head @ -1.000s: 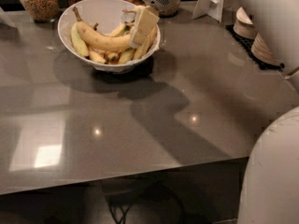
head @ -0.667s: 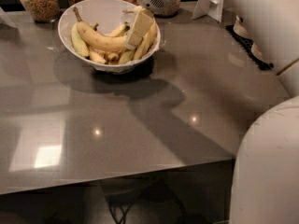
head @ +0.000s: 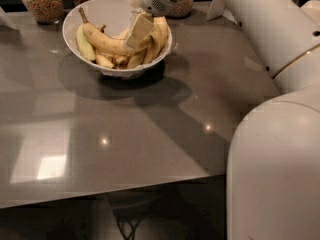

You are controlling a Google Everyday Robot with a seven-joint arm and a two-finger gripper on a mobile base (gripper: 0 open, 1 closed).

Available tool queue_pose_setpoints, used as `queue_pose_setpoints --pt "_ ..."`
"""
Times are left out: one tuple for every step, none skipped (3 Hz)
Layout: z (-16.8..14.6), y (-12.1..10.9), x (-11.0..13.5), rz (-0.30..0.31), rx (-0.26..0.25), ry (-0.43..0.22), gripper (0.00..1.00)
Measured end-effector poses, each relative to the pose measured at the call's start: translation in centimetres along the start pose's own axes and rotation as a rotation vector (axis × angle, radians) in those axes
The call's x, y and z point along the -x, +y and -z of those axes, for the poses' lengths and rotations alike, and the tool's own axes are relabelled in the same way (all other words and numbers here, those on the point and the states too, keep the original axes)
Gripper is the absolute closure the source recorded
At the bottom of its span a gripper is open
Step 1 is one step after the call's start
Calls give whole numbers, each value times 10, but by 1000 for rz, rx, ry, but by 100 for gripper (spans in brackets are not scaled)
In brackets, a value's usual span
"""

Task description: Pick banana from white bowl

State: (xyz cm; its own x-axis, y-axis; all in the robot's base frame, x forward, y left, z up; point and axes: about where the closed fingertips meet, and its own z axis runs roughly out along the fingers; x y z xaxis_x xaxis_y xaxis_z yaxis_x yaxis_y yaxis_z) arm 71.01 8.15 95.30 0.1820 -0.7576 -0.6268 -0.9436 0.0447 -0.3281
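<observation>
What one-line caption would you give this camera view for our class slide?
Robot gripper poised at the long banana in the white bowl on a grey table.

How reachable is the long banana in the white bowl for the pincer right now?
Probably yes: the pincer hangs right over the banana, which lies uncovered on top in the white bowl.

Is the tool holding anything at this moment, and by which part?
Cannot be told. The tool is above the white bowl, near the long banana's right end, but no hold shows.
</observation>
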Motion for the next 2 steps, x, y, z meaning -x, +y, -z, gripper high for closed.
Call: queue_pose_setpoints --pt "-15 2 7 -4 38 -25 23" --pt "-28 10 13 -11 80 -42 24"
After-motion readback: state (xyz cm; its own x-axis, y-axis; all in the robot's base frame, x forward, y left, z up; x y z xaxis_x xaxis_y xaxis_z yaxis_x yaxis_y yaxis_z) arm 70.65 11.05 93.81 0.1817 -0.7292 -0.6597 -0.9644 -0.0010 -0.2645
